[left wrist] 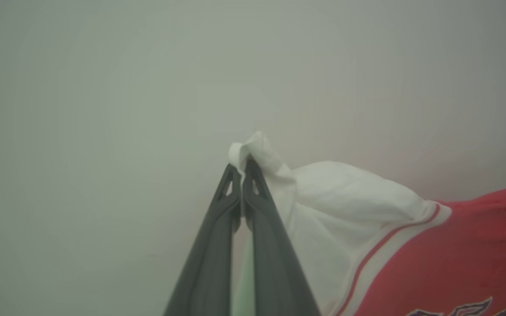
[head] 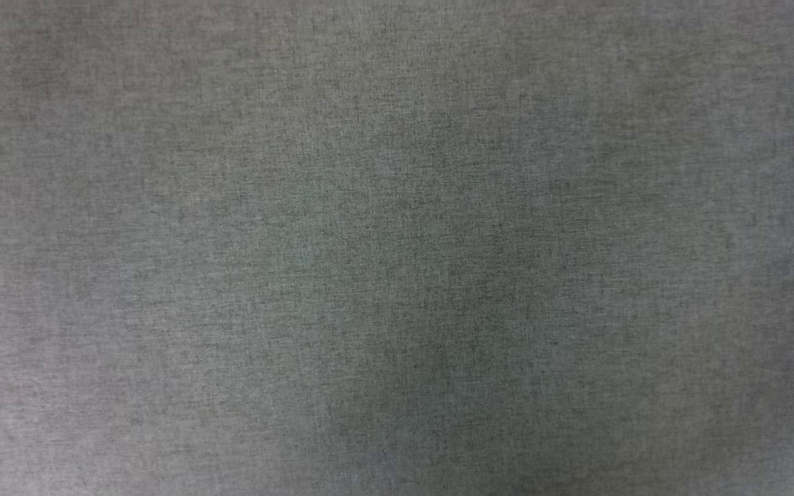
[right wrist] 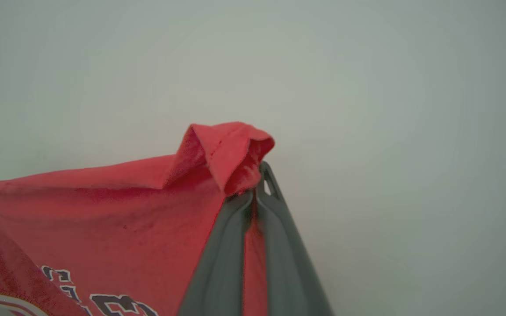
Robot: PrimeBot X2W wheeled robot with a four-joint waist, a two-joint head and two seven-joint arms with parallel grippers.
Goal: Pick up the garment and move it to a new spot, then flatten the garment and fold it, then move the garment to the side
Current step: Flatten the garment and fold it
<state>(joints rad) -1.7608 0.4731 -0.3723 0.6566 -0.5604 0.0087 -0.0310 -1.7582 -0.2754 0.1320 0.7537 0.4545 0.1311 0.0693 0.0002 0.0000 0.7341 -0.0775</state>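
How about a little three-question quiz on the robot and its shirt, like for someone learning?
1. True or false: the left gripper is shut on a white part of the garment.
2. What colour is the cloth that the right gripper pinches? A red, B white, C blue.
3. Fill in: the head view looks down at a plain ___ surface.

Key: 1 true; 2 A; 3 grey.

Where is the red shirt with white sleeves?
In the left wrist view the left jaws pinch the white sleeve of the soft red jersey shirt; in the right wrist view the right jaws pinch its red edge.
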